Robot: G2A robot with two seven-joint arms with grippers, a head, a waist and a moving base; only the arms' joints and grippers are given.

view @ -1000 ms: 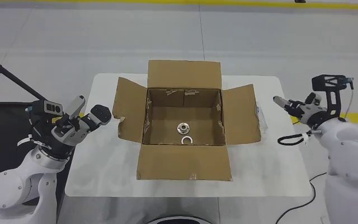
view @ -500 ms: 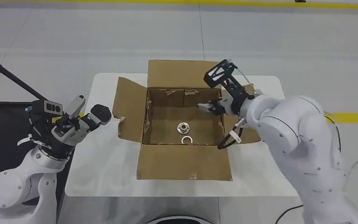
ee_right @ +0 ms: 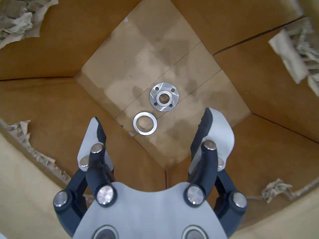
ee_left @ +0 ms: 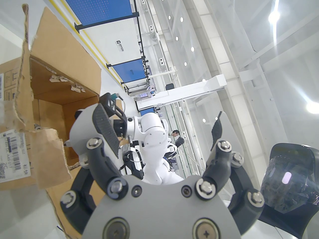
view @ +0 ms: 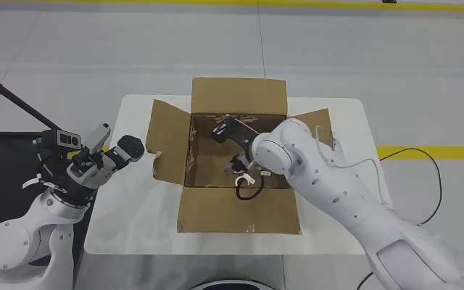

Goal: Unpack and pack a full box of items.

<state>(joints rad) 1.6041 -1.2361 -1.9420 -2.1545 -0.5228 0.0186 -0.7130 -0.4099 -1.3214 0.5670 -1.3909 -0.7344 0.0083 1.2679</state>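
Observation:
The open cardboard box stands in the middle of the white table. On its floor lie a round metal flange with holes and a plain metal ring, close together. My right arm comes in over the box's right side and hangs above both parts. My right gripper is open inside the box, high above the ring, with nothing between its fingers. My left gripper is held left of the box off the table's left edge, open and empty, with the box wall beside it.
The box's four flaps are folded outward, with torn paper tape along their edges. The white table has bare strips in front of and on both sides of the box.
My right arm has swung from beyond the table's right edge across to the box and lowered its gripper inside. The left arm has kept still.

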